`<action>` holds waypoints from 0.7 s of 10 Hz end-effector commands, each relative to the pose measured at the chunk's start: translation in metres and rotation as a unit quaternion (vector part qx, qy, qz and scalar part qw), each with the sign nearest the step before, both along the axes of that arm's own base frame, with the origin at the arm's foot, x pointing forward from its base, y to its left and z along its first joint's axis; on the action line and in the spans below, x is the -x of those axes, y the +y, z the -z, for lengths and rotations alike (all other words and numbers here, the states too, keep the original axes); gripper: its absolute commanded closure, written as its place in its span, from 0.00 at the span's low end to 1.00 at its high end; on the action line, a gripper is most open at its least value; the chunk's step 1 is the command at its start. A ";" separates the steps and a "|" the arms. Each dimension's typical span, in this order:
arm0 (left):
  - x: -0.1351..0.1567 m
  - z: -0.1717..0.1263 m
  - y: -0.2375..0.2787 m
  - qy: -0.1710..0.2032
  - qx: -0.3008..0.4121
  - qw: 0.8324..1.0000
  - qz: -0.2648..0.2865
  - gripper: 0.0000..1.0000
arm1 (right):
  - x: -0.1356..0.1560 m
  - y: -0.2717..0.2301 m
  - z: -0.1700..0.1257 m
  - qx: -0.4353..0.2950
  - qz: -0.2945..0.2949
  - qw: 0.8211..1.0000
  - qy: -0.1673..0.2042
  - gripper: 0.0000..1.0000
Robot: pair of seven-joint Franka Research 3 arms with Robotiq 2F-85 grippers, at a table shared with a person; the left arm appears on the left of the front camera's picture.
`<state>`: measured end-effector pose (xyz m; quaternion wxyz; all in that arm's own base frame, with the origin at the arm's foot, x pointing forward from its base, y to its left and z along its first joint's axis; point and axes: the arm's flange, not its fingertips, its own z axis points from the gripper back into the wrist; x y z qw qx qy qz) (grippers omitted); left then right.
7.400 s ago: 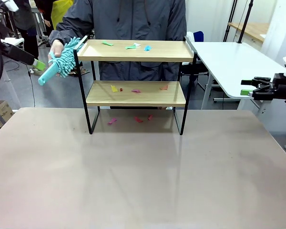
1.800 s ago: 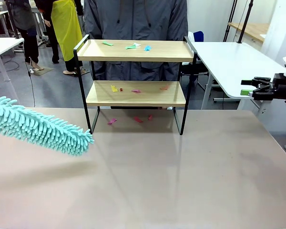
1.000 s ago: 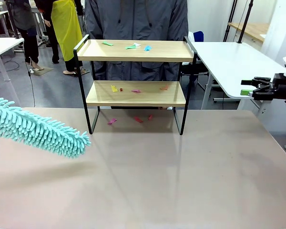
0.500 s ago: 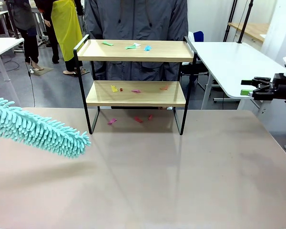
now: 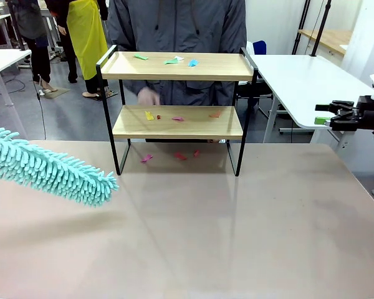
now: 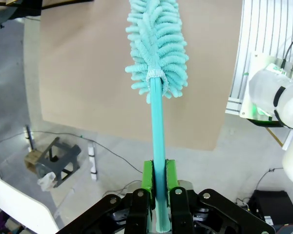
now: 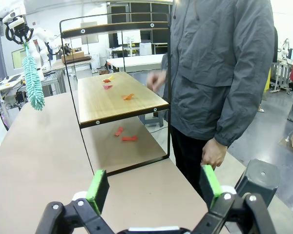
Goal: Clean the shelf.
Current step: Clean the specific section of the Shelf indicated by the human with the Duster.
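Left gripper (image 6: pixel 159 171) first: jaws clamped hard on the thin teal handle (image 6: pixel 157 131) of the duster (image 6: pixel 157 44), green pads squeezing it from both sides. The fluffy teal head stretches away from me toward the shelf (image 5: pixel 218 67), slanting down off the shelf's left side. Its tip comes close to the left front leg but stays apart from it.

My right gripper (image 7: pixel 154 187) is spread wide with nothing between the pads, well off to the shelf's right.

The shelf stands upright on the table (image 5: pixel 206 249), both wooden boards level in the black frame. Coloured scraps (image 5: pixel 172 61) litter it: green and blue ones on the top board, yellow, pink and orange ones on the lower board. More pink and red bits lie on the table under the shelf.

Right behind the shelf stands a person (image 5: pixel 174 25) in a grey jacket. One hand (image 5: pixel 149 96) is a blur between the two boards, toward the shelf's left end.
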<state>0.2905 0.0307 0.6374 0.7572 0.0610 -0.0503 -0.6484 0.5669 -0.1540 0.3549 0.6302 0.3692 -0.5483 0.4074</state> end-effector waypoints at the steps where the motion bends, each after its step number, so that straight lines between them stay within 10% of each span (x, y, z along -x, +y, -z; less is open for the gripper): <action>1: 0.003 -0.001 0.000 0.001 0.000 1.000 0.005 0.87 | 0.000 0.002 -0.002 0.000 -0.001 1.000 -0.002 0.00; 7: 0.003 -0.001 0.000 0.001 0.000 1.000 0.005 0.87 | 0.000 0.002 -0.002 0.000 -0.001 1.000 -0.002 0.00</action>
